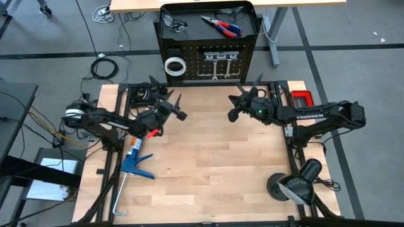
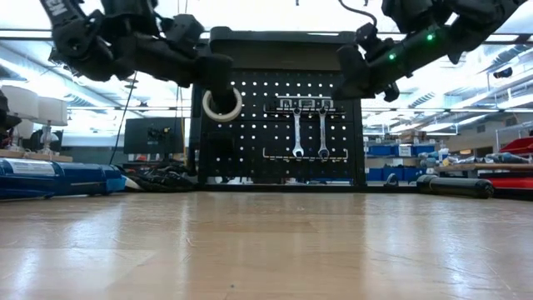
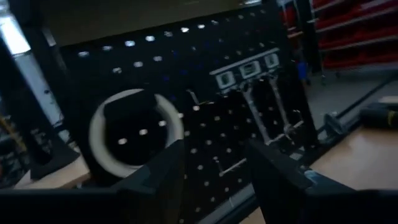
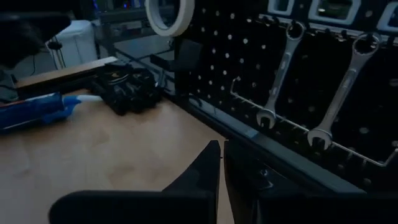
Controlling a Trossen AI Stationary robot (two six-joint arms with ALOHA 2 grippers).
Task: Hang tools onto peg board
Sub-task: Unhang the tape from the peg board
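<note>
The peg board [image 1: 189, 60] stands upright at the table's far edge. Two silver wrenches [image 2: 297, 129] [image 2: 322, 129] hang from its pegs by their ring ends, and a white tape ring [image 2: 236, 110] hangs to their left. Red-and-blue pliers [image 1: 221, 26] and safety glasses [image 1: 173, 22] lie in the board's top tray. My left gripper [image 1: 178, 110] hovers open in front of the tape ring [image 3: 99, 134], with nothing between its fingers. My right gripper [image 1: 233, 108] hovers shut and empty in front of the wrenches [image 4: 280, 74] [image 4: 339, 93].
A big blue caulking gun [image 1: 136, 161] lies near the table's left edge. A black lamp-like device [image 1: 297, 183] stands at the near right corner, and a red box [image 1: 302, 98] sits at the far right. Bare wood lies between the two arms.
</note>
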